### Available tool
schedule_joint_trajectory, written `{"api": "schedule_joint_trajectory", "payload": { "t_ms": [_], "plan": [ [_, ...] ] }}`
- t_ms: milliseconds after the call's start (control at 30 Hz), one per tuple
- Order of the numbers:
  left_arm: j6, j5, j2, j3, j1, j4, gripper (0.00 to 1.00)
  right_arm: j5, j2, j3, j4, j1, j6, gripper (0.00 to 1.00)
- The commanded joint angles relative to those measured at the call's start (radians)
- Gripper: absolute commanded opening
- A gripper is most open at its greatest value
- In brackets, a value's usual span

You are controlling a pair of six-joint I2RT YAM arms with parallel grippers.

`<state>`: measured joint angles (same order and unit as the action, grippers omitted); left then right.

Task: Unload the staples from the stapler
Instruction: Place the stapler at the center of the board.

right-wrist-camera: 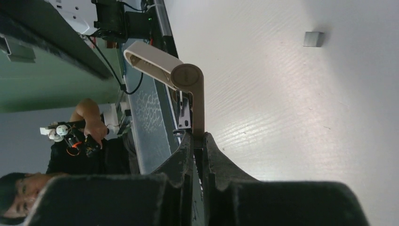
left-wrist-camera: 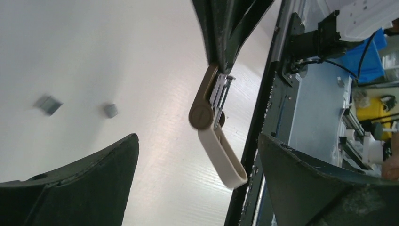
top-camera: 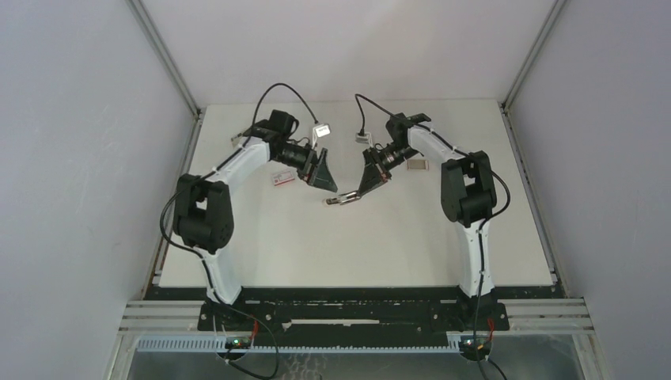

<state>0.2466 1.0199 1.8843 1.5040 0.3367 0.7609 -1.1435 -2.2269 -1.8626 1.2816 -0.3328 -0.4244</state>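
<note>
Pointing leftward, long axis seemingly crosswise, stapler (left-wrist-camera: 203, 115) hinged open in clamped right jaws, left jaws wide apart

The top camera looked down from high behind the robot over the whole table (top-camera: 356, 253), while both wrist cameras, rolled sideways, faced the same opened stapler (left-wrist-camera: 211, 127) closely from opposite sides.

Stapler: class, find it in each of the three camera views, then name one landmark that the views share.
Top external: stapler small, just left of the picture's middle.
Left wrist: stapler in the middle, swung open, hanging from the top.
Right wrist: stapler upper middle, swung open.
Shared landmark: the right claw shut on the stapler's end, seen in all three views.
</note>
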Motion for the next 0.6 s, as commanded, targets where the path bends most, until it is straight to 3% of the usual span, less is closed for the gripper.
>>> {"api": "schedule_joint_trajectory", "payload": {
  "t_ms": [0, 300, 567],
  "plan": [
    [-0.001, -0.036, -0.094, 0.048, -0.089, -0.023, 1.0, 0.017, 0.136, 0.062, -0.249, 0.018, 0.245, 0.0],
    [-0.061, -0.181, -0.216, -0.087, -0.279, -0.126, 1.0, 0.189, 0.258, 0.261, -0.634, 0.062, 0.655, 0.0],
    [-0.068, -0.208, -0.316, -0.223, -0.396, -0.188, 1.0, 0.316, 0.344, 0.421, -0.869, 0.135, 0.915, 0.0]
  ]
}}
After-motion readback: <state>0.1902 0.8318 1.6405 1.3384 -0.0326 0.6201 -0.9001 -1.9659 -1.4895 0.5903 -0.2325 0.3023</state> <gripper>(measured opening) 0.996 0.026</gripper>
